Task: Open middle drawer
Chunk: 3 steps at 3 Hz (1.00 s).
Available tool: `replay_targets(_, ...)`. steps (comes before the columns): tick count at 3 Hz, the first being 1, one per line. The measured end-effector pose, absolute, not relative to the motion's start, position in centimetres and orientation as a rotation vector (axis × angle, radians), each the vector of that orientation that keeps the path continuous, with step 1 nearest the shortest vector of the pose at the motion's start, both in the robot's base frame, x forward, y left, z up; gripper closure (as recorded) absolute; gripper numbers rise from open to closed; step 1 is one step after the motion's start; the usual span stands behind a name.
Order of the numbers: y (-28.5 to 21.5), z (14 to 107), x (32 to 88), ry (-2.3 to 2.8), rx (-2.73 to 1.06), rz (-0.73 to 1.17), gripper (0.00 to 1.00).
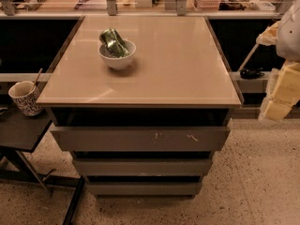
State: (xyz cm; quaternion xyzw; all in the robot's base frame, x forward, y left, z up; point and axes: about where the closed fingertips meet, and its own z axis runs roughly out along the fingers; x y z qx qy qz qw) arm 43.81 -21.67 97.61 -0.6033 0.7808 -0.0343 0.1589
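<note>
A cabinet with a beige top (187,64) has three grey handleless drawer fronts stacked on its near side. The middle drawer (143,167) is the mid-sized front, with a dark band above it. Above it is the taller, wider front with white scratches (140,138). Below it is the narrowest front (144,188). My gripper (280,95) shows as pale yellow blocks at the right edge. It is level with the cabinet's top right corner, well apart from the drawers and touching nothing.
A white bowl (117,55) holding a green crumpled packet stands on the cabinet top. A patterned mug (24,97) sits on a dark side table (21,132) at the left. A counter with clutter runs along the back. Speckled floor lies in front and to the right.
</note>
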Motion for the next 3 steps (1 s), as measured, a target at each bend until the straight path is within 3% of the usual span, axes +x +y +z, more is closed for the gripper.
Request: replay_targets(3, -20.7, 91.5, 40.6, 2.168, -1.733, -0.035, 0.00)
